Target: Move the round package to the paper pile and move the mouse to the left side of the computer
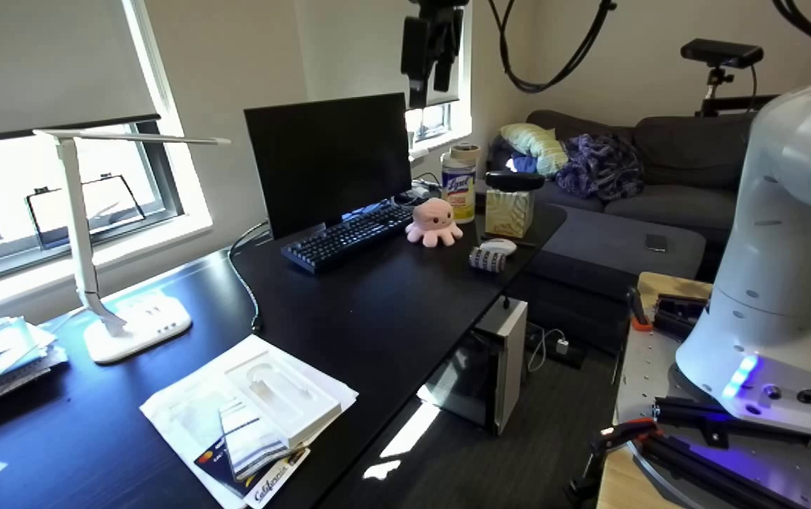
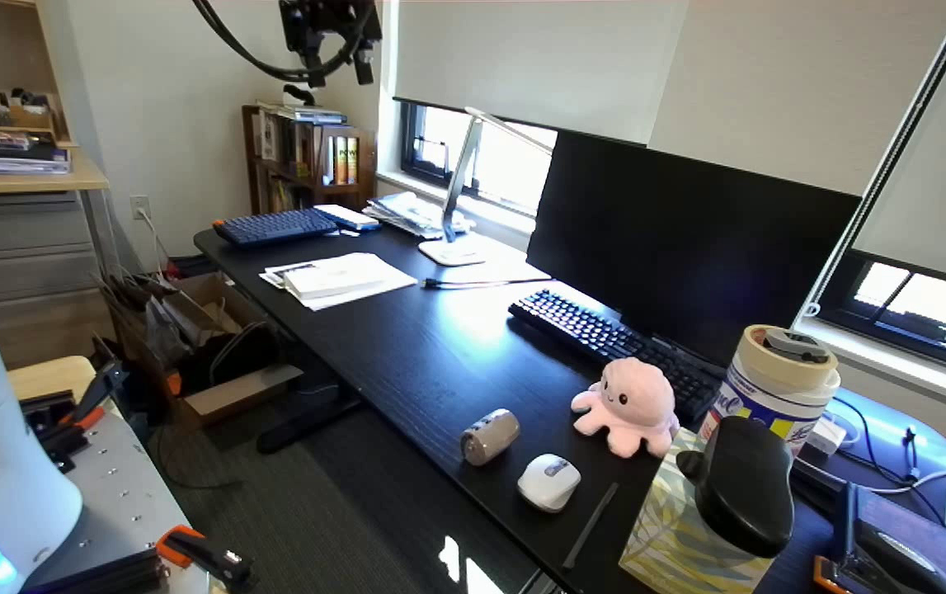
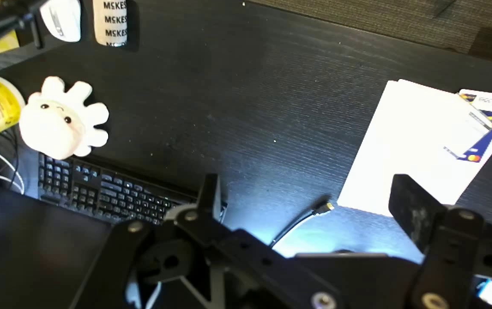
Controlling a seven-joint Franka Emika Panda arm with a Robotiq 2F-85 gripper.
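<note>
Round package [image 3: 110, 22] reads “McKES”; paper pile [image 1: 248, 433], “California”

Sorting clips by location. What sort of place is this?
Probably an office or home study: a large computer monitor, a bookcase with books in it, and a dark sofa. The pictures don't settle whether it's a home or a workplace.

the round package [image 2: 491, 437], a tan roll with dark lettering, lies on its side near the edge of the worktop [image 1: 377, 318], just beside the white mouse [image 2: 549, 483]. the paper pile [image 1: 196, 396], white sheets loosely fanned, lies flat, well apart from both. the computer [image 1: 334, 162], dark-screened, stands behind its black keyboard [image 1: 348, 238].
</note>
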